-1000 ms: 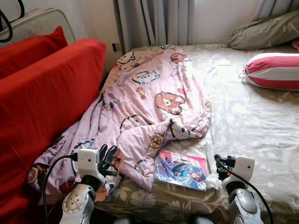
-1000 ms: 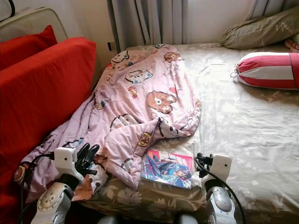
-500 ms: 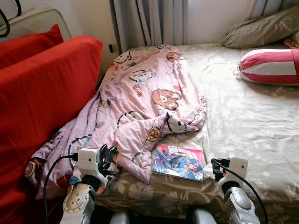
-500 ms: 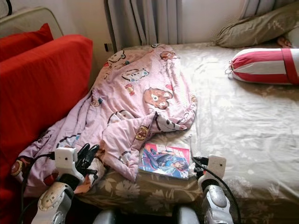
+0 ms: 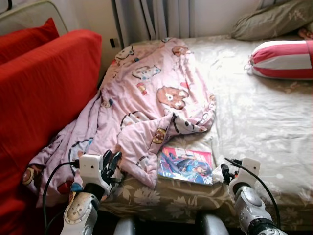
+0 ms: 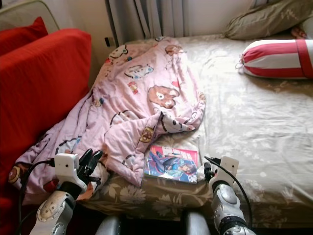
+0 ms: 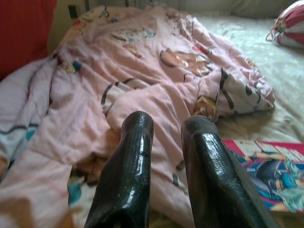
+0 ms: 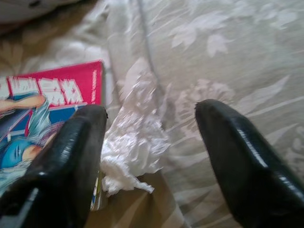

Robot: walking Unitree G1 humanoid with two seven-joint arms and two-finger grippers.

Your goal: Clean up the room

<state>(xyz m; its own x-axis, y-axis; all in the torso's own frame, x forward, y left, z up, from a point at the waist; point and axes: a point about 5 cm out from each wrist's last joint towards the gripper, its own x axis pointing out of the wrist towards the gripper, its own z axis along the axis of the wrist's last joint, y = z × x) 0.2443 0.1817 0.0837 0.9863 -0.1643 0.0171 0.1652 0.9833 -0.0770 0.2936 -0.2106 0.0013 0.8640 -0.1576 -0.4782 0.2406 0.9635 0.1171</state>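
Note:
A rumpled pink cartoon-print blanket point(image 5: 146, 103) sprawls over the left side of the bed point(image 5: 264, 127) and hangs off its near left corner. A colourful comic book point(image 5: 186, 165) lies flat by the bed's near edge, just right of the blanket. A crumpled white tissue point(image 8: 135, 142) rests against the book's right side. My right gripper point(image 5: 223, 172) is open, low over the bed edge, with the tissue between its fingers point(image 8: 71, 156) but untouched. My left gripper point(image 5: 110, 161) hovers over the blanket's near fold, open by a narrow gap and holding nothing.
A red sofa point(image 5: 44, 93) with a red cushion point(image 5: 29, 36) stands tight against the bed's left side. A red-and-white bolster point(image 5: 283, 59) and an olive pillow point(image 5: 271, 19) lie at the far right. Grey curtains point(image 5: 151, 19) hang behind. The bedsheet's right half is bare.
The whole view has shifted as the camera moved. Both arms stay at the bed's near edge; the right gripper sits a little lower and closer to the tissue.

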